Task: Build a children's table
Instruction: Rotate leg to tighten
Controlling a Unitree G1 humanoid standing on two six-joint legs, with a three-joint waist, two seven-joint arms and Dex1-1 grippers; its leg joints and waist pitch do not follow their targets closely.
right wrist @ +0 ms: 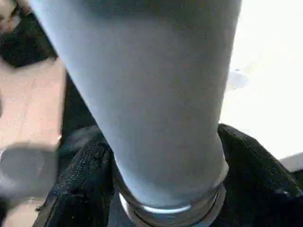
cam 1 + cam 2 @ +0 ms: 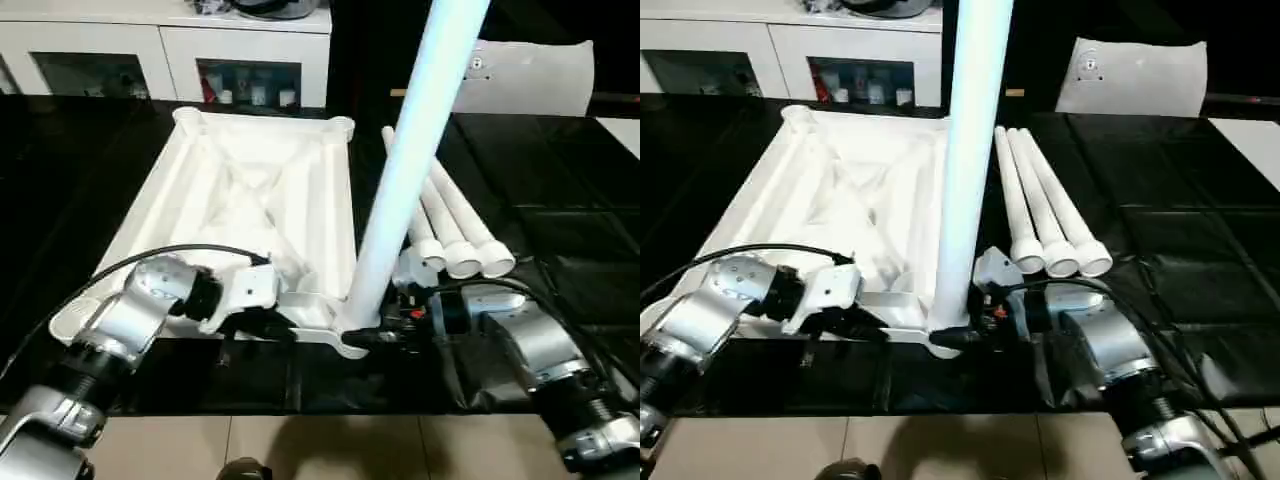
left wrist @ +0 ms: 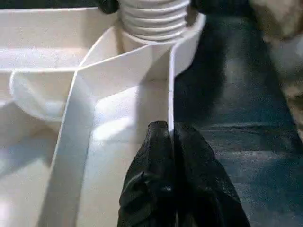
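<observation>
Both hands at the near socket, one leg standing.
Left hand [image 3: 173,142] pinches the top's [image 2: 250,190] rim; right hand [image 1: 161,184] flanks the leg [image 2: 400,190], grip unclear. Three legs [image 2: 455,225] remain on the bench [image 2: 560,200].

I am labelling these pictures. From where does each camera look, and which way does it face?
Head eyes: forward and down over both silver forearms at the upturned white plastic tabletop and three loose white legs.
Left wrist: along the shut left gripper pinching a tabletop rib.
Right wrist: along the right gripper around the upright white leg.
Shared: the upright leg's threaded end in its corner socket.
</observation>
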